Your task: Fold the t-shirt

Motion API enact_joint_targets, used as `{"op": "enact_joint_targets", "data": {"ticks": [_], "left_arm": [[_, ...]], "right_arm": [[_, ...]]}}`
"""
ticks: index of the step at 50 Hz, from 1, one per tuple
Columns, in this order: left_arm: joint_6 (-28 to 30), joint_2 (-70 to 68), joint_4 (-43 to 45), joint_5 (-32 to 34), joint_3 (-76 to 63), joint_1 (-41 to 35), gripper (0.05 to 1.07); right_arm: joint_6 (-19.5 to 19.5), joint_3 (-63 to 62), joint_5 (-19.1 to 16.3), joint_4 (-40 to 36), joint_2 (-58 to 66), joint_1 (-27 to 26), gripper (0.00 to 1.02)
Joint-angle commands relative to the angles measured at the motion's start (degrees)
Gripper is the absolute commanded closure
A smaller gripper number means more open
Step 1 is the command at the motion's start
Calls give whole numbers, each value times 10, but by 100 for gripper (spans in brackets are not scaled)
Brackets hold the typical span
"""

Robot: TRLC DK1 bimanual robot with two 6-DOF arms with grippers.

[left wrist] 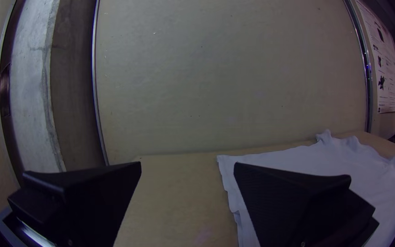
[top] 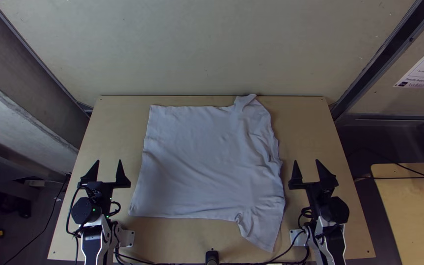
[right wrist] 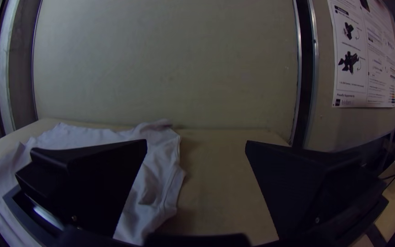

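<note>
Top view: the left gripper [top: 109,161] and right gripper [top: 311,161] point toward the far edge of the table [top: 114,127], their fingers parted. Between them lies the t-shirt [top: 207,162], spread, rumpled along the side nearer the right arm.

Left wrist view: the left gripper [left wrist: 188,163] stands open, holding nothing; the t-shirt lies beyond one finger.

Right wrist view: the right gripper [right wrist: 196,141] is likewise open and unladen, the creased cloth beyond one finger.
</note>
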Motion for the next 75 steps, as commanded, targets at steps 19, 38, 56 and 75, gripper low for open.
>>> {"op": "enact_joint_targets", "data": {"ticks": [19,38,56,75], "left_arm": [[15,102,73,2,97,-14,10],[-14,390,96,1,326,-33,10],[-40,611,-30,1,561,-57,10],[-97,857,-171,8,777,-72,10]], "right_arm": [[-1,173,3,72,151,-8,3],[-13,386,2,80,412,-30,3],[3,622,1,-32,660,-22,3],[67,764,-1,-107,823,-9,3]]}}
